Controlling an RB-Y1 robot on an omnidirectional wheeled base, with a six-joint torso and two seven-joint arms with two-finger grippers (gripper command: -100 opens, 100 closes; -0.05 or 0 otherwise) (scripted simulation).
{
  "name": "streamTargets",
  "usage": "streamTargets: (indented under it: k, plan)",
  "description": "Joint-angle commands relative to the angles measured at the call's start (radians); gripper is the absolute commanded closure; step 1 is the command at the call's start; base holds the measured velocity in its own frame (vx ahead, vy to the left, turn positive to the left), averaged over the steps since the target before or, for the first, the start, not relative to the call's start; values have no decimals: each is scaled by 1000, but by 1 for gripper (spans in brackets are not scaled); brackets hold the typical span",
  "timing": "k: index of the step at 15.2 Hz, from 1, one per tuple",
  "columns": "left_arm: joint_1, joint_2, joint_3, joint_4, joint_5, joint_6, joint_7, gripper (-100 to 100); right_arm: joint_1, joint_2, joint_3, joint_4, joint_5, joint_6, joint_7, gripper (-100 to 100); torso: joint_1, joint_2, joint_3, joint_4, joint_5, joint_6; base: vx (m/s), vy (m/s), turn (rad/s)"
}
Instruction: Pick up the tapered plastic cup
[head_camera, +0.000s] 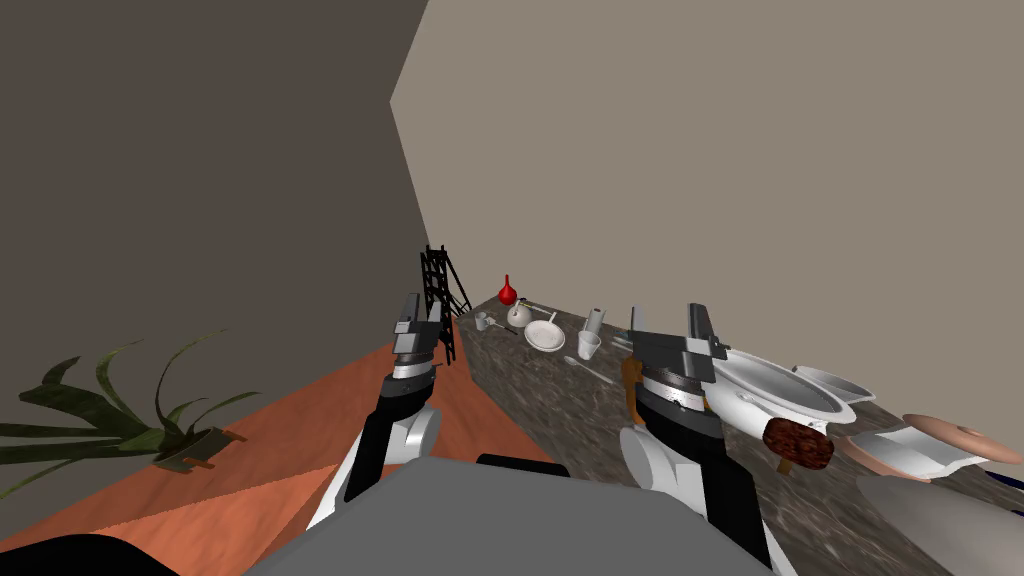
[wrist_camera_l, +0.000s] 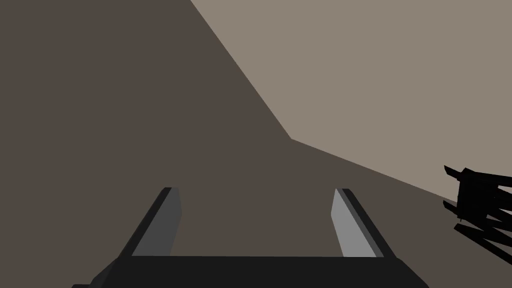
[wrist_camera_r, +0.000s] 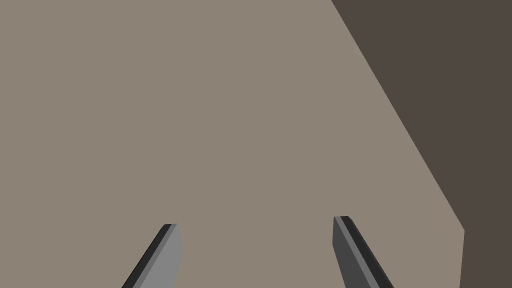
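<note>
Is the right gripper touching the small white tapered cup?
Apart. Head view shows a gap between the open right gripper and the small white tapered cup.

The long counter top (head_camera: 560, 430) has a dark, mottled grey-brown face, veined like stone and smooth. The small white tapered cup (head_camera: 589, 345) looks smooth and plain, with an even matt skin; I can't tell its material. The white round bowl (head_camera: 545, 336) and the big white oval pot (head_camera: 780, 392) are just as smooth and unmarked. The red bulb-shaped flask (head_camera: 508, 292) is smooth too. A dark brown lump (head_camera: 798, 443) looks rough and grainy. The orange-red floor (head_camera: 300, 440) is flat and matt. The left gripper (wrist_camera_l: 256, 190) has flat, matt grey blades on a dull black box.
</note>
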Motion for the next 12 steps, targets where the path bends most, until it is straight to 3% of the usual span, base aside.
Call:
streamTargets:
  k: [1, 9, 12]
  plan:
    - [0, 0, 0, 0, 0, 0, 0, 0, -1, -50, 0, 9, 4, -1, 2, -100, 0, 0, 0, 0, 0, 0, -7, 12, 14]
    - [0, 0, 0, 0, 0, 0, 0, 0, -4, -195, 0, 44, 21, -6, 8, -100, 2, 2, 1, 0, 0, 0, -21, 25, 19]
    - [0, 0, 0, 0, 0, 0, 0, 0, -7, -272, 0, 82, 39, -11, 15, -100, 2, 2, 1, 0, 0, 0, -23, 30, 30]
